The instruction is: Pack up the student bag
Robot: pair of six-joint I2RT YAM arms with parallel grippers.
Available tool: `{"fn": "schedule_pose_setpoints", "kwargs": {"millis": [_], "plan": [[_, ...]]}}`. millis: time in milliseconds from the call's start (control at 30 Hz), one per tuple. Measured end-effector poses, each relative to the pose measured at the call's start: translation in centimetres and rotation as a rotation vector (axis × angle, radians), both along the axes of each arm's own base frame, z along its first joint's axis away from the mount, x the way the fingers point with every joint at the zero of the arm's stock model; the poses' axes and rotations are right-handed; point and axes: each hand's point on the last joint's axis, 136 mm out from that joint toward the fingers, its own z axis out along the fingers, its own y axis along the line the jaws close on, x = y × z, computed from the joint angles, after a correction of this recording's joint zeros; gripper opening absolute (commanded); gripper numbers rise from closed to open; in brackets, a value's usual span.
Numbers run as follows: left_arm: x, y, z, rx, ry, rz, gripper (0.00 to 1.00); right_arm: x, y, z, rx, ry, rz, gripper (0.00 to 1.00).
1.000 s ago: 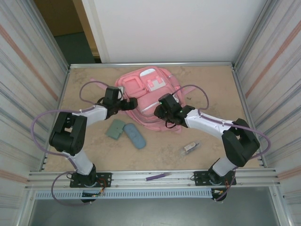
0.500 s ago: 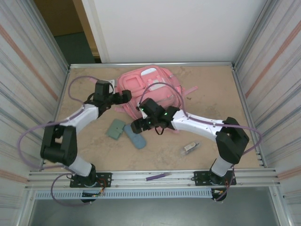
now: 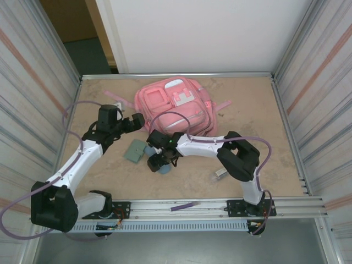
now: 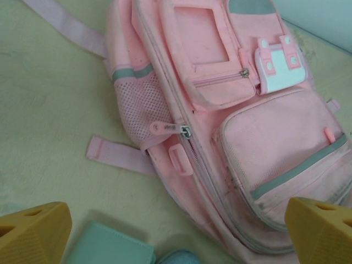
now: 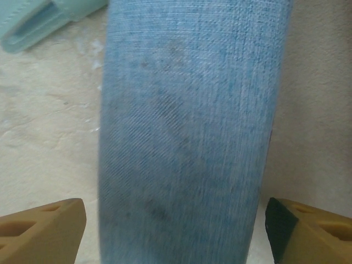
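Though the zip pull on the student bag carries small lettering, it is too fine to read.

Since a second ago the right end effector has left the bag's near edge and come down to the near left. It now sits over the blue-grey pouch. The left arm has drawn back to the left, and the bag lies flatter than it did (its near edge no longer bunched).

The student bag lies front-up at the far middle of the counter, with one strap trailing right. The left end effector hovers just left of it with its fingers spread wide and nothing between them. In its wrist view the left end effector looks over the bag's side and front pockets.

The right end effector is open, with its fingers astride the pouch. The left pad stands clear of the fabric and the other is just beside it. The bag is beyond it, on the far side. A green case lies just left of the pouch, near the bag's near-left corner.
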Motion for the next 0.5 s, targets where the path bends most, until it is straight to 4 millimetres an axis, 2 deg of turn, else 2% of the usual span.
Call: {"fn": "schedule_pose_setpoints", "kwargs": {"millis": [167, 333, 433, 500], "plan": [[-1.3, 0.3, -0.8, -0.011, 0.015, 0.012, 0.99, 0.7, 0.1, -0.3, -0.019, -0.022, -0.018, 0.65], [-1.5, 0.4, -1.2, -0.012, 0.026, 0.014, 0.99, 1.2, 0.1, -0.2, -0.016, -0.039, -0.042, 0.53], [-1.5, 0.4, -1.2, -0.011, 0.026, 0.013, 0.99, 1.5, 0.2, -0.2, -0.004, -0.043, -0.053, 0.56], [-1.5, 0.4, -1.2, -0.011, 0.026, 0.014, 0.99, 1.5, 0.3, -0.1, -0.001, -0.045, -0.054, 0.69]]}}
